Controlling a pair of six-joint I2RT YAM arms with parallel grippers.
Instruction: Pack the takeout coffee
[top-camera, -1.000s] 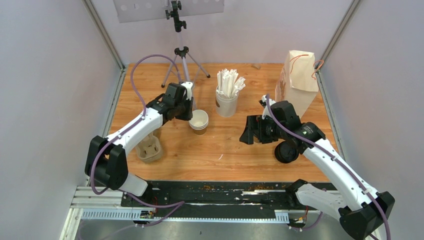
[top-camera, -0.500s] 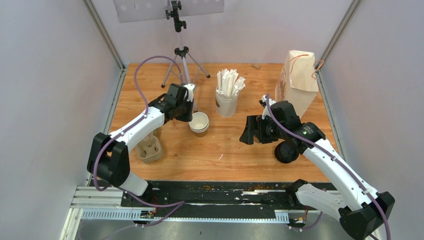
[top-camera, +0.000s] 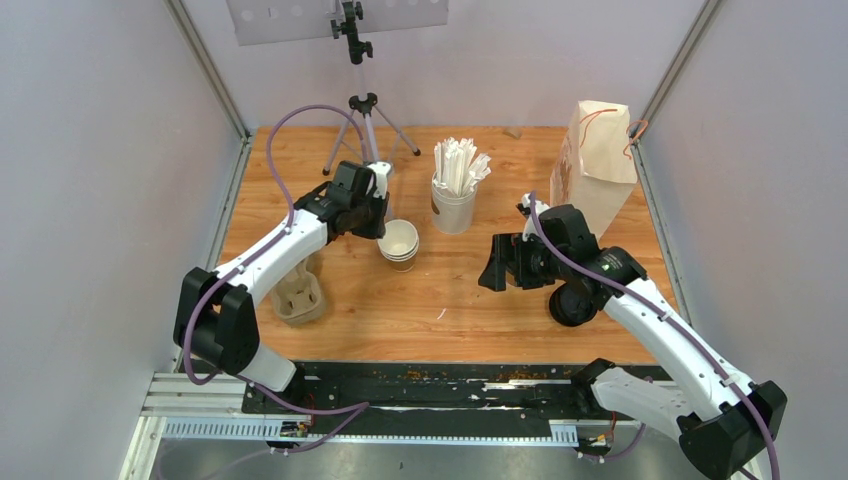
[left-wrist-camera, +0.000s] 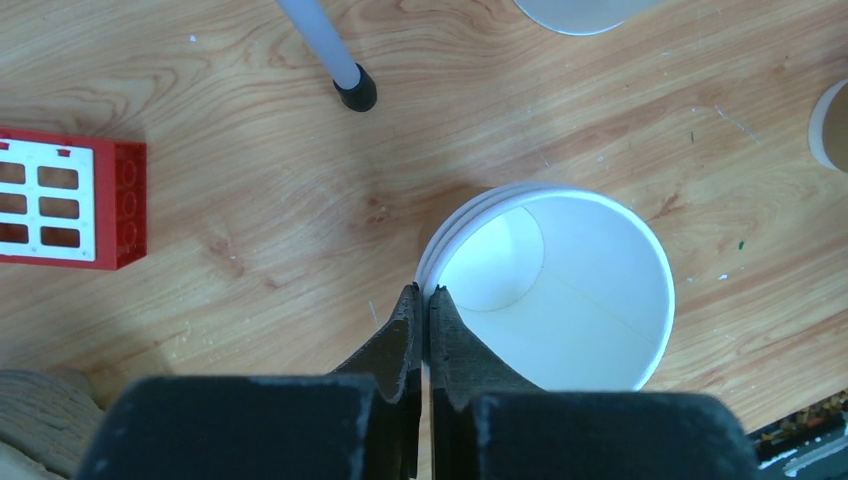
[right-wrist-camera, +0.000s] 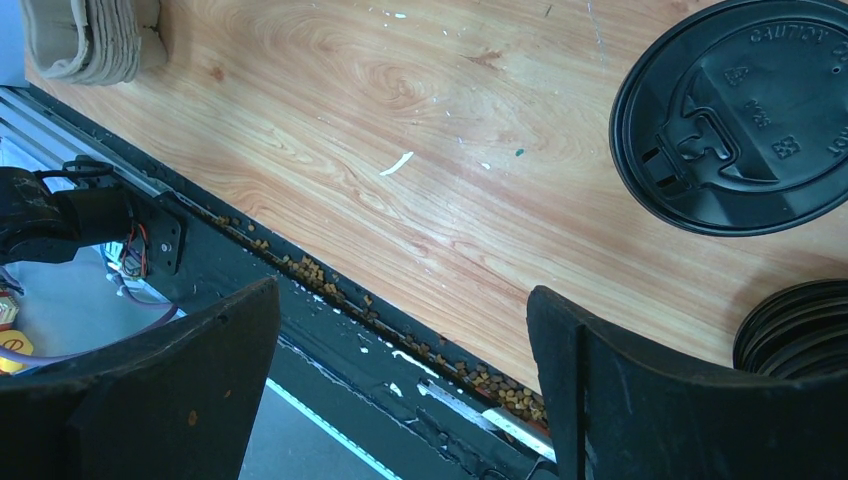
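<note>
Where the wood-grain tabletop (top-camera: 470, 300) ends at its near edge, a black rail (top-camera: 450, 383) runs across, with brown crumbs lodged along it. Pale walls close in three sides.

Back row: tripod (top-camera: 362, 105), white cup of wrapped straws (top-camera: 455, 205), paper bag (top-camera: 598, 160) in the far right corner. Pulp cup carrier (top-camera: 300, 297) on the left, beside the left forearm. Red block (left-wrist-camera: 65, 198) lies flat on the wood, apart from the cups.

Stack of paper cups (top-camera: 398, 242) stands upright left of centre, near the straw cup. Brown outside, white inside, mouth open.

Left arm: elbow bent, forearm running up and inward, wrist tipped down over the stack. Left pincer (left-wrist-camera: 424, 292) is closed to a sliver on the stack's rim, one finger inside the white mouth, the other outside.

Right arm: runs up the right side, then turns back toward centre. Right pincer (right-wrist-camera: 402, 300) has its jaws spread wide, holds nothing, and hangs over bare wood by the rail. Single black lid (right-wrist-camera: 735, 115) lies flat nearby, with a pile of black lids (right-wrist-camera: 800, 335) just beside it.
</note>
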